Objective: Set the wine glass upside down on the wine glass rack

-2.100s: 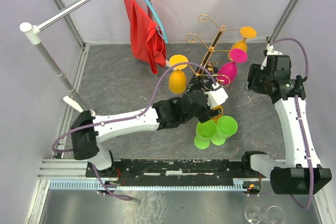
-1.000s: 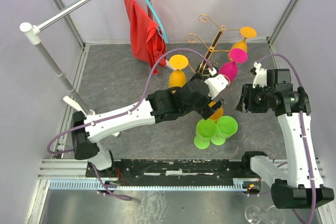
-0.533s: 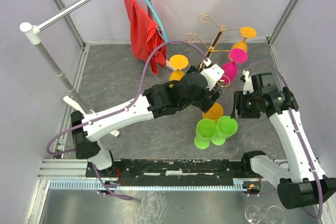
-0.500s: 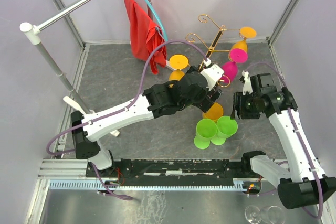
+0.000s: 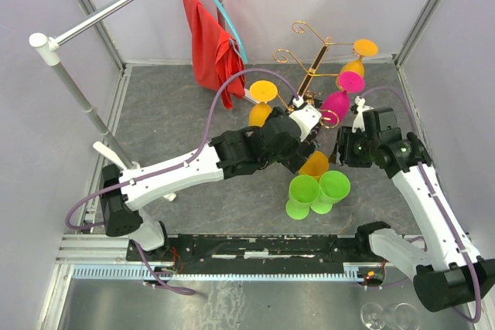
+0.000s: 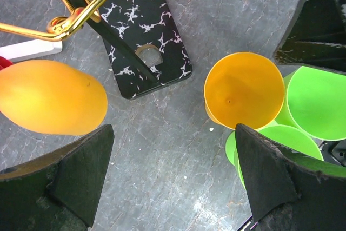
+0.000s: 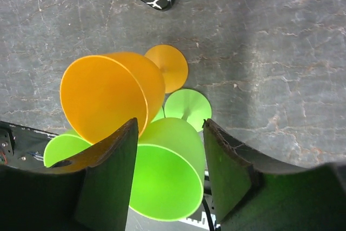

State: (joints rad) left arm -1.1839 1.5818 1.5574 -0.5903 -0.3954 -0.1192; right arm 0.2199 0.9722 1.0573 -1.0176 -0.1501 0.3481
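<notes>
The gold wine glass rack (image 5: 311, 67) stands at the back on its black marbled base (image 6: 143, 31). An orange glass (image 5: 261, 110), a magenta glass (image 5: 337, 102) and another orange glass (image 5: 358, 56) hang on it upside down. An orange wine glass (image 5: 315, 165) and two green ones (image 5: 304, 190) (image 5: 334, 185) stand upright in front. My left gripper (image 5: 308, 135) is open and empty above the floor between the base and the orange glass (image 6: 244, 90). My right gripper (image 5: 341, 147) is open, and its fingers (image 7: 108, 179) are near the standing orange glass without touching it.
A blue hanger with red cloth (image 5: 213, 48) hangs from a rail at the back left. Walls close the cell at the back, left and right. The hanging orange bowl (image 6: 48, 98) is close to my left finger. The left arm's cable loops over the rack's left arm.
My right gripper has swung left and down from the right wall to over the standing glasses. My left gripper has drawn back from the orange standing glass toward the rack base.
</notes>
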